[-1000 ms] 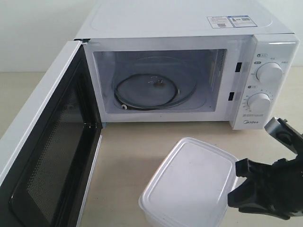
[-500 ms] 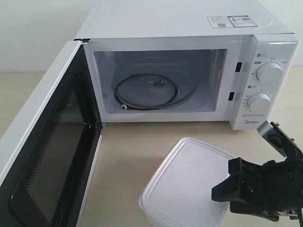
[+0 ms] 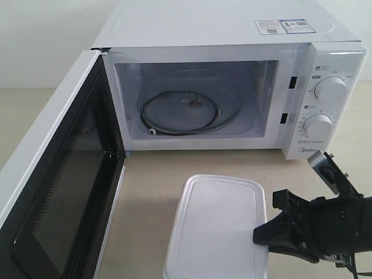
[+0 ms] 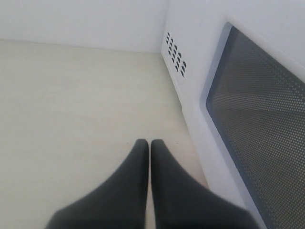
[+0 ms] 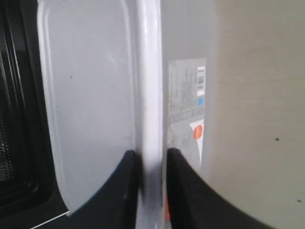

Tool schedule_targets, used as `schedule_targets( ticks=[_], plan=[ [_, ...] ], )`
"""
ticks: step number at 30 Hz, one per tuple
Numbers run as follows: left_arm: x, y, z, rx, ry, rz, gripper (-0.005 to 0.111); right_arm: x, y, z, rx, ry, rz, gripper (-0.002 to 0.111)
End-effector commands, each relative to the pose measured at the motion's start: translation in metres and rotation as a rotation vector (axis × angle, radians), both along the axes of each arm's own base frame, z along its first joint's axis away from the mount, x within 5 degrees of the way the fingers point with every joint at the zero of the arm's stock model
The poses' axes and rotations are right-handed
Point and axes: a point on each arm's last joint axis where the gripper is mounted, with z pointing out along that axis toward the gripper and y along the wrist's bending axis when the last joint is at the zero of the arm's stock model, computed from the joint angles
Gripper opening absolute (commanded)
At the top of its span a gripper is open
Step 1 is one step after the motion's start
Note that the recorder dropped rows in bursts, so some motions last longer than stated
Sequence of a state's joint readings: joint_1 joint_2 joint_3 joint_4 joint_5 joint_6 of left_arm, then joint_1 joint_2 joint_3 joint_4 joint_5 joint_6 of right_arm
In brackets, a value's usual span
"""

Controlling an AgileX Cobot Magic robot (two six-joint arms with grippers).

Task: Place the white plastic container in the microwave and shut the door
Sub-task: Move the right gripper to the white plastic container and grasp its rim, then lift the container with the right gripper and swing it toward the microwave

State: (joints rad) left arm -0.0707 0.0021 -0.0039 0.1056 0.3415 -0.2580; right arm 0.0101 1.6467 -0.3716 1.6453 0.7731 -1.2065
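The container point(image 3: 215, 226) is grasped at its right rim by the right gripper point(image 5: 151, 156), near the microwave point(image 3: 221, 29). The left gripper point(image 4: 148, 143) is clenched, empty.

Bright, soft, even light leaves only faint shadows on the table point(image 3: 157, 174). The cavity of the microwave point(image 3: 221, 26) is dimmer. In the wrist views the left gripper point(image 4: 148, 142), the right gripper point(image 5: 151, 152) and the white plastic container point(image 5: 86, 95) look soft and blurred.

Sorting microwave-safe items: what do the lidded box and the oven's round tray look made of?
The white container: seemingly translucent plastic, matte; milky wall, moulded rim. The turntable: apparently clear glass, glossy; the roller ring shows through it.
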Motion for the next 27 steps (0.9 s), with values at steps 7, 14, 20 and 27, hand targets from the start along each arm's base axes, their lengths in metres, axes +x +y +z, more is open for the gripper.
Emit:
schedule_targets(
  ticks=[7, 14, 20, 27],
  plan=[
    [0.000, 0.000, -0.001, 0.004, -0.003, 0.002, 0.004, -0.001, -0.001, -0.001, -0.046, -0.043, 0.046, 0.000],
    [0.000, 0.000, -0.001, 0.004, -0.003, 0.002, 0.004, -0.002, -0.001, 0.013, -0.035, -0.111, 0.051, 0.000],
    [0.000, 0.000, -0.001, 0.004, -0.003, 0.002, 0.004, -0.011, -0.001, 0.029, -0.030, -0.202, 0.031, 0.000],
    [0.000, 0.000, -0.001, 0.004, -0.003, 0.002, 0.004, -0.034, 0.000, 0.050, 0.002, -0.308, 0.009, 0.000]
  ],
)
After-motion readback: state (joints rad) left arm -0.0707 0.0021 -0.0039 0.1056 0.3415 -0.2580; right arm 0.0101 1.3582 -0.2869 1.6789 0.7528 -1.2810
